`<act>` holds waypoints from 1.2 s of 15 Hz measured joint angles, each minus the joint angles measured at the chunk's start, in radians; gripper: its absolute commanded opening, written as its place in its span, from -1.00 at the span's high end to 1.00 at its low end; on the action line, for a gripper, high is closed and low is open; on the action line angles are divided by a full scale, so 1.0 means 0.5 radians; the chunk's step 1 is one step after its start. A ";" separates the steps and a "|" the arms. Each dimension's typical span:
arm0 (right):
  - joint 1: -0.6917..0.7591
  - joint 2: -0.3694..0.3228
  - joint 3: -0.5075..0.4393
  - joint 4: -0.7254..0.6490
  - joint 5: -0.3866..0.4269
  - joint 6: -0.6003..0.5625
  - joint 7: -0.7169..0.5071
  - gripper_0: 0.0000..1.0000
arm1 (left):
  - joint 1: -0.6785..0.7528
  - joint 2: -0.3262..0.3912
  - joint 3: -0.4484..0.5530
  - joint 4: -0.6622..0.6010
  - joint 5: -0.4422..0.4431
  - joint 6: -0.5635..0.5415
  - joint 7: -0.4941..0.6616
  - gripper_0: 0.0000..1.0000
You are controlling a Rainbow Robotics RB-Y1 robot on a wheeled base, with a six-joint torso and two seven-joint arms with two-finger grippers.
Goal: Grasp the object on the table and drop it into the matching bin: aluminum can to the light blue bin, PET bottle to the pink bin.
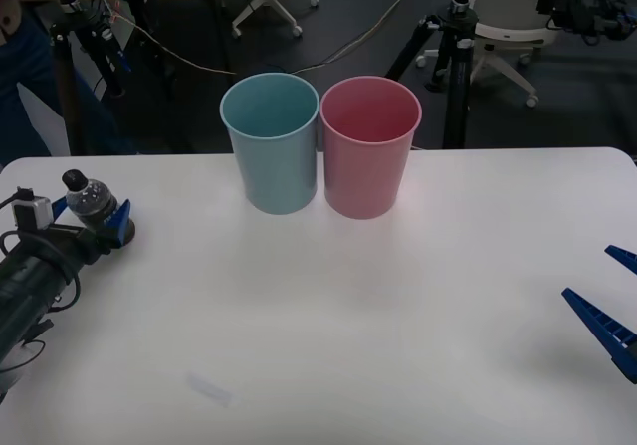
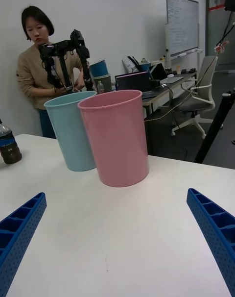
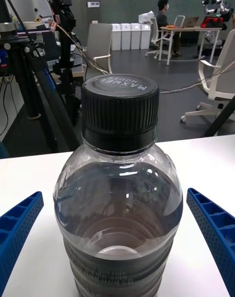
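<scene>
Early stage: PET bottle upright at desk left edge, framed between spread left gripper fingers, not yet pinched. Lift and drop into pink bin remaining. Right gripper idle, spread.

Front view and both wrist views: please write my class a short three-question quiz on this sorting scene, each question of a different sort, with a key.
1. True or false: the PET bottle already lies inside the pink bin.
2. Which bin stands nearer the bottle? A) the light blue bin B) the pink bin
3. Fill in: the left gripper has its fingers ____ on either side of the bottle, while the right gripper waits at the table's far right edge.

Key: 1 false; 2 A; 3 open.
</scene>
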 measured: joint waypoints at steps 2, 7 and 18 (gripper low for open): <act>0.000 0.000 0.000 0.000 0.000 0.000 0.000 -1.00 | -0.007 0.000 -0.013 0.000 -0.006 0.013 0.008 -0.71; 0.000 0.000 0.000 0.000 0.000 0.000 0.000 -1.00 | -0.011 0.000 -0.017 0.000 -0.042 0.013 0.028 1.00; 0.000 0.000 0.000 0.000 0.000 0.000 0.000 -1.00 | -0.007 0.000 -0.011 -0.011 -0.042 -0.145 0.043 1.00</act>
